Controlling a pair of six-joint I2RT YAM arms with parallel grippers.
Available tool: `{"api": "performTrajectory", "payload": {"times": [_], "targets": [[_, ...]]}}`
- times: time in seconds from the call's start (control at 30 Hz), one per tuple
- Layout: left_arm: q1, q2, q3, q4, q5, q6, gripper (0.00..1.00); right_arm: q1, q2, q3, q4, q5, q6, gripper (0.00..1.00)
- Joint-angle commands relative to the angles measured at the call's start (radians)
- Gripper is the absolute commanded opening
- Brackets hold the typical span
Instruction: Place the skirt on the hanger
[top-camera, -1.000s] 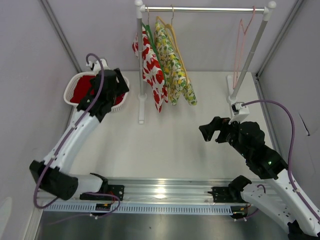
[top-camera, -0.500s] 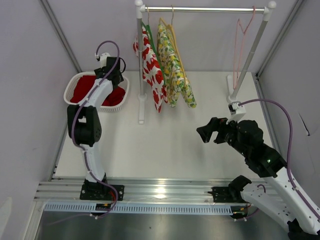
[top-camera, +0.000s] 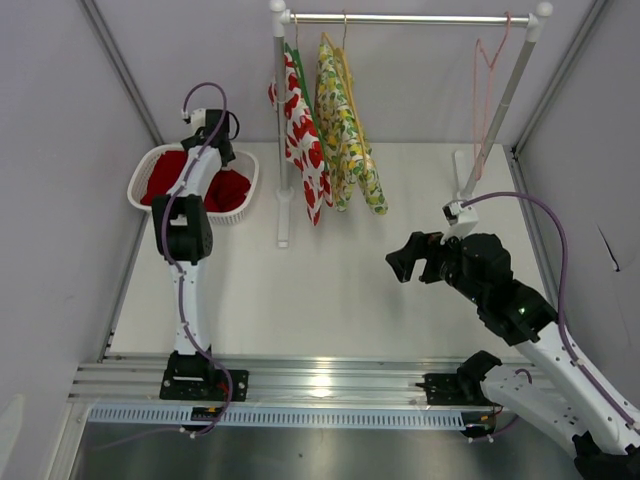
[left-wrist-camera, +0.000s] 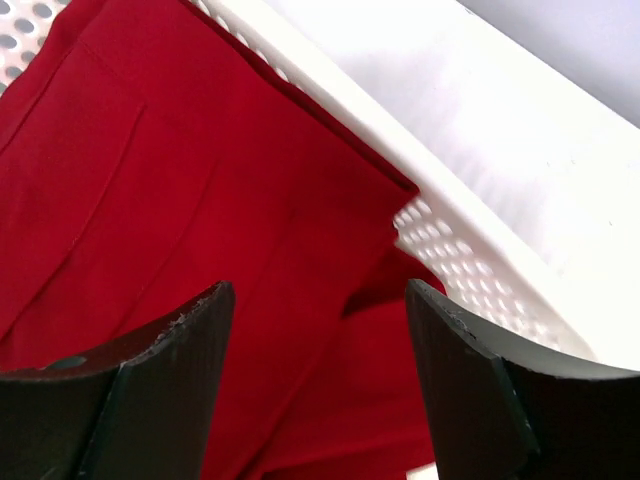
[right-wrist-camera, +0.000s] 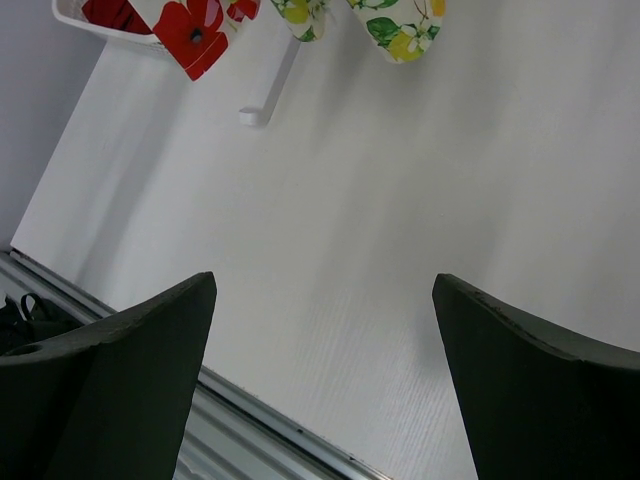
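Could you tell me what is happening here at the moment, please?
The left gripper hovers open over the plain red cloth skirt, which lies in the white perforated plastic basket; nothing is gripped yet. The right gripper is open and empty over the white table. The thin pink wire hanger hangs bare on the metal rail.

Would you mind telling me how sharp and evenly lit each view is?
Top external view: soft, even light, with one glare patch on the metal rail. Left wrist view: the skirt is crisp, the basket rim nearly blown out, the left tool dark. Right wrist view: the table shows faint shadow bands; the right tool is a silhouette.
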Motion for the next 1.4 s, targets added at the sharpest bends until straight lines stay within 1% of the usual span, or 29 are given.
{"api": "performTrajectory", "payload": {"times": [0.0, 0.27, 0.3, 0.37, 0.47, 0.53, 0.57, 0.6, 0.63, 0.67, 0.7, 0.8, 0.87, 0.93, 1.07, 1.17, 1.23, 1.3, 1.37], "targets": [[-0.004, 0.03, 0.079, -0.063, 0.008, -0.01, 0.75, -0.002, 0.012, -0.015, 0.083, -0.022, -0.009, 0.97], [-0.004, 0.076, 0.074, -0.08, -0.034, -0.02, 0.73, -0.005, 0.022, -0.047, 0.118, -0.027, -0.013, 0.97], [-0.003, 0.077, 0.066, -0.088, -0.047, -0.025, 0.7, -0.006, 0.023, -0.05, 0.121, -0.025, -0.017, 0.97], [-0.003, 0.076, 0.042, -0.087, -0.057, -0.028, 0.67, -0.011, 0.026, -0.058, 0.124, -0.027, -0.02, 0.97], [-0.003, 0.079, 0.028, -0.09, -0.066, -0.033, 0.6, -0.017, 0.023, -0.07, 0.132, -0.027, -0.02, 0.97], [-0.003, 0.079, 0.023, -0.1, -0.075, -0.043, 0.47, -0.022, 0.02, -0.075, 0.135, -0.027, -0.017, 0.97], [-0.003, 0.074, 0.022, -0.1, -0.077, -0.053, 0.34, -0.025, 0.02, -0.076, 0.137, -0.05, -0.015, 0.97], [-0.003, 0.059, 0.02, -0.102, -0.077, -0.059, 0.25, -0.026, 0.02, -0.078, 0.137, -0.054, -0.014, 0.97], [-0.003, 0.048, 0.008, -0.097, -0.077, -0.062, 0.13, -0.028, 0.019, -0.078, 0.138, -0.056, -0.015, 0.97], [-0.003, 0.036, 0.008, -0.091, -0.074, -0.06, 0.13, -0.028, 0.019, -0.078, 0.138, -0.056, -0.017, 0.97], [-0.003, 0.024, 0.005, -0.088, -0.075, -0.056, 0.0, -0.029, 0.019, -0.076, 0.14, -0.058, -0.015, 0.97], [-0.004, -0.051, -0.018, -0.053, -0.069, -0.033, 0.0, -0.031, 0.019, -0.073, 0.141, -0.064, -0.017, 0.97], [-0.009, -0.128, -0.052, -0.013, -0.069, -0.018, 0.0, -0.031, 0.015, -0.073, 0.14, -0.065, -0.017, 0.97], [-0.015, -0.218, -0.117, 0.025, -0.062, -0.004, 0.0, -0.033, 0.015, -0.068, 0.14, -0.065, -0.018, 0.97], [-0.036, -0.339, -0.21, 0.099, -0.049, 0.013, 0.0, -0.034, 0.017, -0.067, 0.146, -0.067, -0.018, 0.97], [-0.056, -0.395, -0.244, 0.11, -0.051, 0.019, 0.0, -0.034, 0.023, -0.064, 0.144, -0.068, -0.018, 0.97], [-0.059, -0.403, -0.251, 0.081, -0.058, 0.007, 0.0, -0.034, 0.023, -0.062, 0.141, -0.07, -0.018, 0.96], [-0.07, -0.444, -0.297, 0.082, -0.068, 0.007, 0.0, -0.034, 0.015, -0.062, 0.138, -0.07, -0.017, 0.96], [-0.078, -0.487, -0.392, 0.14, -0.057, 0.018, 0.0, -0.034, 0.006, -0.062, 0.137, -0.073, -0.014, 0.96]]}}
